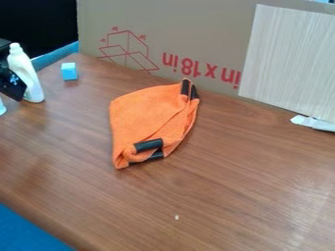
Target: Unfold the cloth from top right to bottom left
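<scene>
An orange cloth (147, 115) is lying on the brown wooden table (249, 191), a little left of the middle of the scene, and its folds are overlapping loosely. Its far right corner is showing 2 short black strips (186, 88) side by side, and 2 more are lying at its near end, the upper strip resting across the orange fabric and the lower strip peeking out beneath it. A long crease is running between these 2 ends, along the right part of the cloth, while the fabric is bulging out to the left and narrowing to a crumpled near left tip. The black gripper (11, 84) is showing in part at the left edge, toward the far side, and I cannot tell whether it is spread or pressed together. The cloth is lying well apart from it, to its right and reaching nearer. A white bottle (27, 77) is standing just beside the gripper, partly hidden by it, and a light blue cube (69, 71) is sitting to the right of the bottle, between it and the cloth. Behind the cloth, a cardboard panel (216, 29) with red print is standing along the far side, and a pale wood-grain board (291, 61) is standing in front of its right part. A white crumpled piece (314, 123) is lying by the foot of that board, at the right edge, and a tiny white speck (177, 217) is lying on the near part of the table
</scene>
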You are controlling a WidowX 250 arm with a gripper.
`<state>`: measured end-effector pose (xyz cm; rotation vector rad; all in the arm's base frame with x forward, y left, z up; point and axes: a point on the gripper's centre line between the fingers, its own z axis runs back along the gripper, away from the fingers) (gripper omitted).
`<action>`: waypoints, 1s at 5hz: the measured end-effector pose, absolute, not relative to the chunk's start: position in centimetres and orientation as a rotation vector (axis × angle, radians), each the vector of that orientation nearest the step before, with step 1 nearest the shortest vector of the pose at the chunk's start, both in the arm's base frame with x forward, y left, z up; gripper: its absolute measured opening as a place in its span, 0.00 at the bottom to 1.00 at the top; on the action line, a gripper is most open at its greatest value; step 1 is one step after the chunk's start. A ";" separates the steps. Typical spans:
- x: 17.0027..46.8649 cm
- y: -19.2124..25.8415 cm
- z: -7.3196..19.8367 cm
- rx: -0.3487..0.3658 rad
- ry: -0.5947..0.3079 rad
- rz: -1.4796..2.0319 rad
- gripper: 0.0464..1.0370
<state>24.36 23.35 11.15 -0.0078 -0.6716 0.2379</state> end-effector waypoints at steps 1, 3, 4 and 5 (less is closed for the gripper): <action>24.5 23.1 10.4 -0.029 -0.657 0.245 0.96; 27.9 19.9 11.1 -0.042 -0.672 0.331 0.96; 29.2 18.2 11.5 -0.017 -0.669 0.366 0.96; 30.3 16.0 11.8 0.002 -0.676 0.403 0.96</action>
